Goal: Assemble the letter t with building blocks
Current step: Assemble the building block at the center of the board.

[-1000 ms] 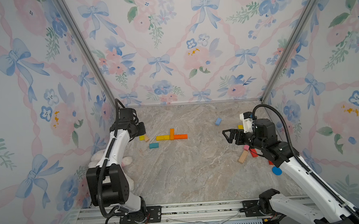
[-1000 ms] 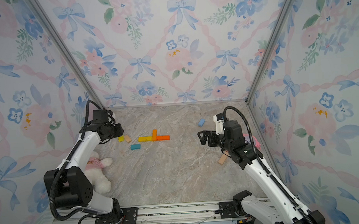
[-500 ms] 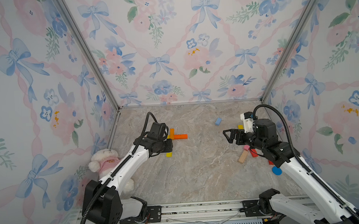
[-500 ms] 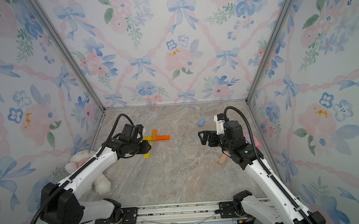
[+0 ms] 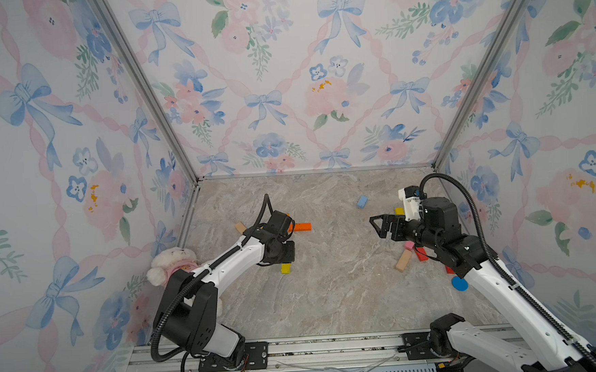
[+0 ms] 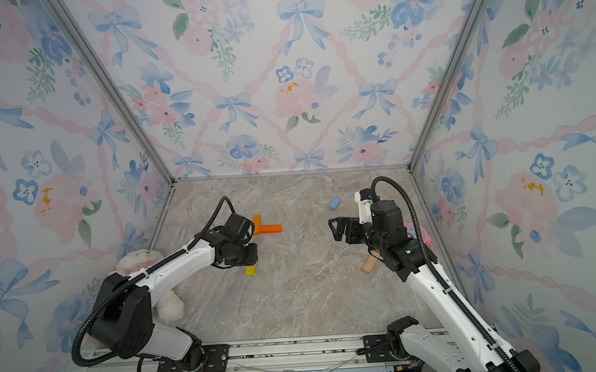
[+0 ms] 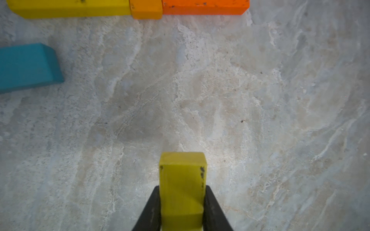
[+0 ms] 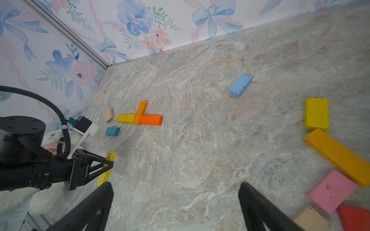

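Your left tool [image 7: 182,202] is clamped tight on a yellow block [image 7: 182,176], with a black finger [image 7: 152,210] on each of its sides; you cannot tell whether it touches the counter [image 7: 260,100]. It is well apart from the row of blocks [image 8: 140,119], yellow and orange with a light orange one laid crosswise between them, and a teal block [image 7: 26,68] lies nearer that row. Your right tool [image 8: 175,185] gapes wide and empty, well apart from the row
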You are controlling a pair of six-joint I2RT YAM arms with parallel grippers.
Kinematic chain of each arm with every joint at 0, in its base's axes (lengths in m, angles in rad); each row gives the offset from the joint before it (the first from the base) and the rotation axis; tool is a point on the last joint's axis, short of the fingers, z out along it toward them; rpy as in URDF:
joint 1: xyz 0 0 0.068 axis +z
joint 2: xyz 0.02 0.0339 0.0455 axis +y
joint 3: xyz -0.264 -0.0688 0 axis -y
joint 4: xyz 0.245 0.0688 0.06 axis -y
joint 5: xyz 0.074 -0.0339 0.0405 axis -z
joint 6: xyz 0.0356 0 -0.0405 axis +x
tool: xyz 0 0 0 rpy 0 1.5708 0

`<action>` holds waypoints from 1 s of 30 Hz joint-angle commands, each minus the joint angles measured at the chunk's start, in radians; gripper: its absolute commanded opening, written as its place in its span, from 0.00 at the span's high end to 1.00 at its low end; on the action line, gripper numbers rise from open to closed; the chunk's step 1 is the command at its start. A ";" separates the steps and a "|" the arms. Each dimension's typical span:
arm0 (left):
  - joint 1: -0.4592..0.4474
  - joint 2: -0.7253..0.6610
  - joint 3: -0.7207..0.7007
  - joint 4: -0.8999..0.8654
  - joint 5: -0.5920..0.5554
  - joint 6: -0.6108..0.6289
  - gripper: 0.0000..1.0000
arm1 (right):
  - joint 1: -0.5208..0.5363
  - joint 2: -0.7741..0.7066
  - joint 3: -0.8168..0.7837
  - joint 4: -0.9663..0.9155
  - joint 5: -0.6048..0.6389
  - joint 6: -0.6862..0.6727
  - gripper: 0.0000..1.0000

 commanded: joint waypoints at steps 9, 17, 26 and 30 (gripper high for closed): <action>-0.001 0.164 0.092 0.060 -0.079 0.036 0.88 | -0.010 -0.009 0.004 -0.023 -0.004 -0.003 0.00; 0.003 0.228 0.130 0.078 -0.095 0.053 0.87 | -0.009 -0.007 -0.001 -0.021 0.002 0.001 0.00; 0.020 0.276 0.150 0.110 -0.064 0.053 0.87 | -0.009 -0.022 -0.011 -0.022 0.012 -0.002 0.01; 0.023 0.276 0.153 0.122 -0.062 0.050 0.87 | -0.009 -0.028 -0.014 -0.024 0.008 0.002 0.01</action>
